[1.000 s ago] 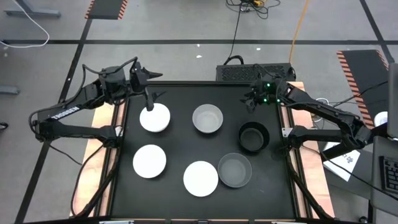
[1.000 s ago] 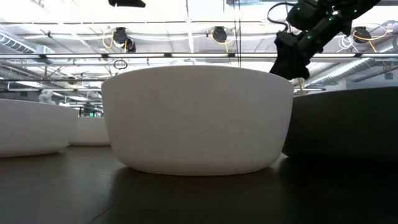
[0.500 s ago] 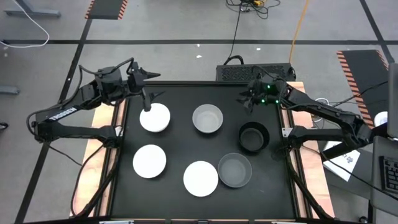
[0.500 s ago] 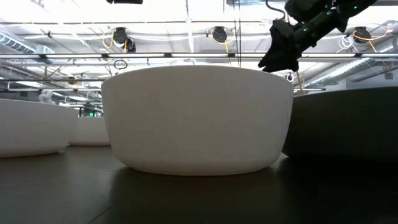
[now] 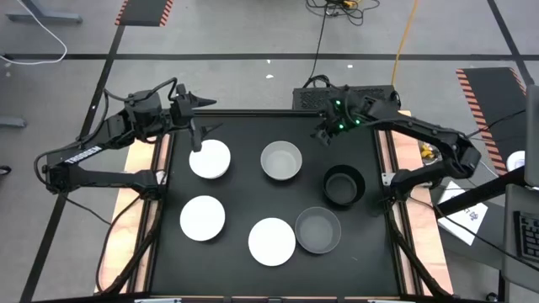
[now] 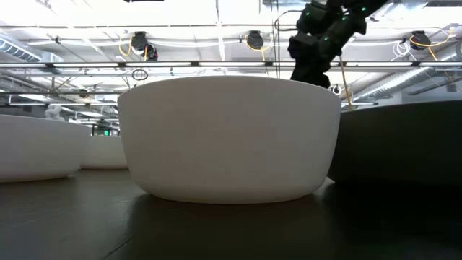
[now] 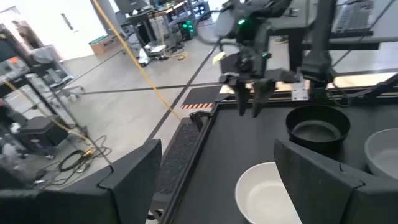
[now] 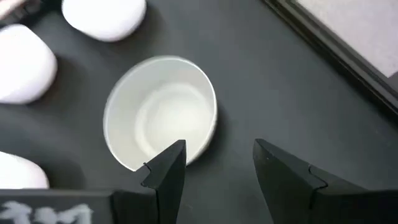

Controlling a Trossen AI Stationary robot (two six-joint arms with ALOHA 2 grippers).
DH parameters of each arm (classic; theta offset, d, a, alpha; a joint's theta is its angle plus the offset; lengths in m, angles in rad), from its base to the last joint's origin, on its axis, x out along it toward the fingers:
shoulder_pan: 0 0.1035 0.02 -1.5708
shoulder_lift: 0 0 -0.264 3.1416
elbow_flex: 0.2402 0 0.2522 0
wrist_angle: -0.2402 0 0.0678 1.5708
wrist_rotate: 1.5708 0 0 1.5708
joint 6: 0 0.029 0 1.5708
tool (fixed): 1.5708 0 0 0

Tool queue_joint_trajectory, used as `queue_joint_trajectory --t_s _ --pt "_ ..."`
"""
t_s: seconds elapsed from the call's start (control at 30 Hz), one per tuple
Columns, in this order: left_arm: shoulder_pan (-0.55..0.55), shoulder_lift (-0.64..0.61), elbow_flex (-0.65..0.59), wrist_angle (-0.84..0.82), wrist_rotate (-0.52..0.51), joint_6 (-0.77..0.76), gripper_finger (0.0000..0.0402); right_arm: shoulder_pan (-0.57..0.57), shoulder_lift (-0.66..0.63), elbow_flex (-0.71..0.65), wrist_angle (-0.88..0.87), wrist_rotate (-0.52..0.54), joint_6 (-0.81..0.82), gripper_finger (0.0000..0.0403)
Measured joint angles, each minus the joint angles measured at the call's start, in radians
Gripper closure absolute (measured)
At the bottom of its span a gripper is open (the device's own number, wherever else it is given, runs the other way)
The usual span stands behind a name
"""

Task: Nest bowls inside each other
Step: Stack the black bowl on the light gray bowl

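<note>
Six bowls stand upright on the black table top. Three are white: far left [image 5: 210, 159], near left [image 5: 202, 217] and near middle [image 5: 272, 241]. Two are grey: far middle [image 5: 281, 161] and near right [image 5: 318, 230]. The black bowl [image 5: 344, 186] sits at the right. My right gripper [image 5: 322, 135] is open and hangs above the table beside the far grey bowl [image 8: 160, 112], on its far-right side. My left gripper [image 5: 199, 128] is open and hovers over the far rim of the far-left white bowl, pointing level toward the right arm [image 7: 252, 56].
A black box [image 5: 337, 94] lies just beyond the table's far edge. Wooden strips [image 5: 139, 194] and the arm bases flank the mat on both sides. Bare mat lies between the bowls and along the near edge. In the low view the near-middle white bowl [image 6: 229, 137] fills the foreground.
My right gripper has swung toward the table's left along the far edge, from above the black bowl's far side toward the far grey bowl, and has stayed open. No bowl has moved.
</note>
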Motion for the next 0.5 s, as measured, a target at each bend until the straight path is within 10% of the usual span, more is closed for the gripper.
queue_joint_trajectory --t_s 0.5 --pt "-0.001 0.002 0.0 -0.003 0.025 -0.01 0.0087 0.002 0.121 0.007 0.028 0.026 -0.01 0.0225"
